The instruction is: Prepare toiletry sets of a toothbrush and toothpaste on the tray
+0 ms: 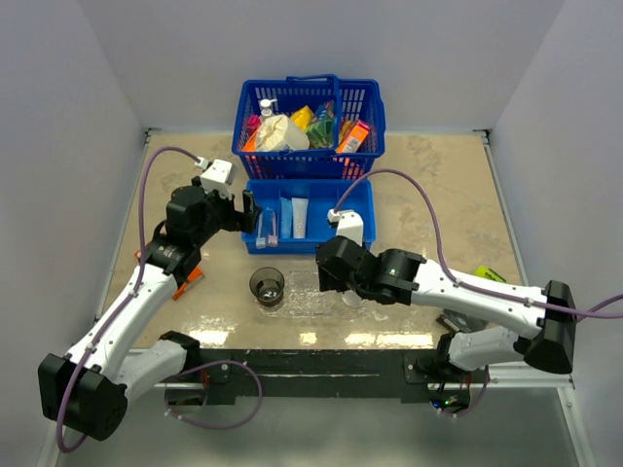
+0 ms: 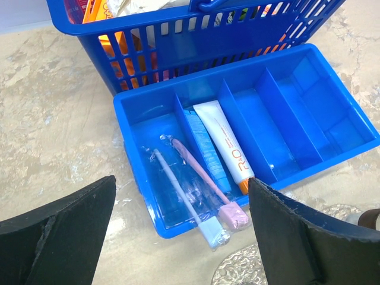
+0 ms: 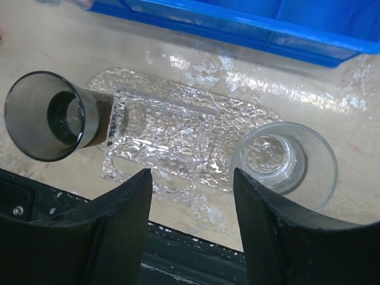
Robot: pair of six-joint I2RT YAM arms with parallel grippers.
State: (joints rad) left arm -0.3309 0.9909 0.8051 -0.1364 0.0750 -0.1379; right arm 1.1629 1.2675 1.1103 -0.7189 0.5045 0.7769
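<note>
Inside blue bin (image 2: 309,113): two toothbrushes (image 2: 196,169), toothpaste tubes (image 2: 225,142).

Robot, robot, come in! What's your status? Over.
Left hand, right hand open, empty. Toothbrushes, toothpaste in blue bin. Tray: smoky cup, clear cup at ends. Nothing blocking.

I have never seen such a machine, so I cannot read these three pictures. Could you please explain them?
These are two robot arms bolted at the near edge of a table. One picture looks down from above; the other two come from wrist cameras, so the black shapes are each hand's own fingers. The left hand hangs open by a blue bin holding two wrapped toothbrushes and two toothpaste tubes. Behind it stands a blue basket of goods. The right hand is open above a clear bumpy tray with a dark cup and a clear cup at its ends. Neither hand holds anything.
</note>
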